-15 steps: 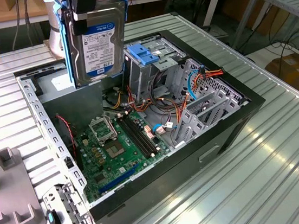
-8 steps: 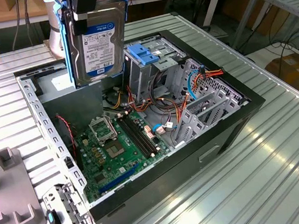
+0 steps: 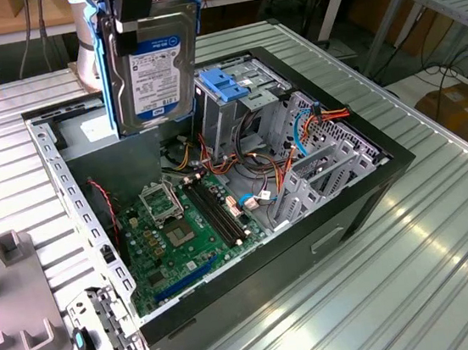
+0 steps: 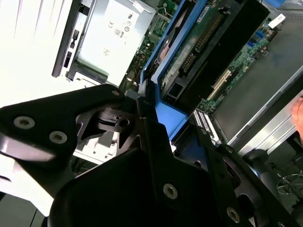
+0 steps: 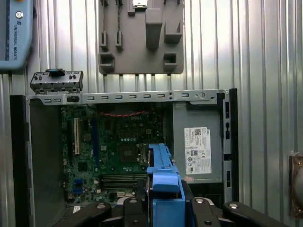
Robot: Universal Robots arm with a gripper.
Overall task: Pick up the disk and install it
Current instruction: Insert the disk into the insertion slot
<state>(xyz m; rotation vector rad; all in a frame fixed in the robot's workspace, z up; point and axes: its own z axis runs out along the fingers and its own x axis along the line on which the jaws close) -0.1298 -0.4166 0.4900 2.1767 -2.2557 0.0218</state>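
In the exterior view's upper middle-left, my gripper [image 3: 144,15] is clenched on the disk [image 3: 157,73], which hangs upright above the open case [image 3: 350,212]. Just right of its edge I see the drive cage [image 3: 225,112]. The motherboard [image 3: 180,224] lies uncovered below.

**Layout: disk [image 3: 152,65] above open case [image 3: 342,221]**

On table [image 3: 436,287] w/ mobo [image 3: 180,224] flat inside. At mobo's far side, drive cage [image 3: 229,99]; PSU box [image 3: 84,134] in corner toward exterior view's left. The disk hangs upright near both, gripper [image 3: 139,16] clamped on its top edge. Outside case on table, exterior view's left: fixture plate [image 3: 10,296]; bracket [image 3: 108,331] beside near corner.
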